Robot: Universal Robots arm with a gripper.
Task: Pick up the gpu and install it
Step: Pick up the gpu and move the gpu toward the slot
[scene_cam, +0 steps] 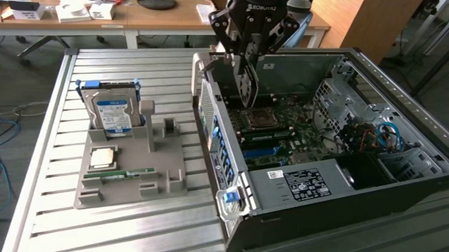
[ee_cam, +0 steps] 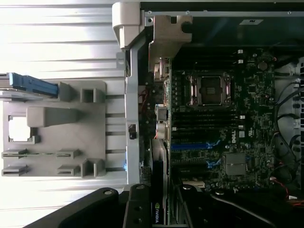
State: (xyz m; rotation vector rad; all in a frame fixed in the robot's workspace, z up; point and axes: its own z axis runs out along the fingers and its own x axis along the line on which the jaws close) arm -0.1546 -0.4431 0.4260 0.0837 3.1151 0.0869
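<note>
Ribbed aluminium surface (scene_cam: 131, 223) carries, on the exterior view's left, a grey plastic holder (scene_cam: 163, 157) with a silver blue-labelled hard drive (scene_cam: 113, 113). Rightward, the arm's black jaws, apparently clamped on the thin dark gpu (scene_cam: 246, 87), hold it upright above the motherboard (scene_cam: 284, 128) of the open dark computer case (scene_cam: 402, 182).

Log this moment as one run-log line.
state: holding | hand: shut on thin flat dark gpu card | card: upright over dark motherboard inside open grey computer case
</note>
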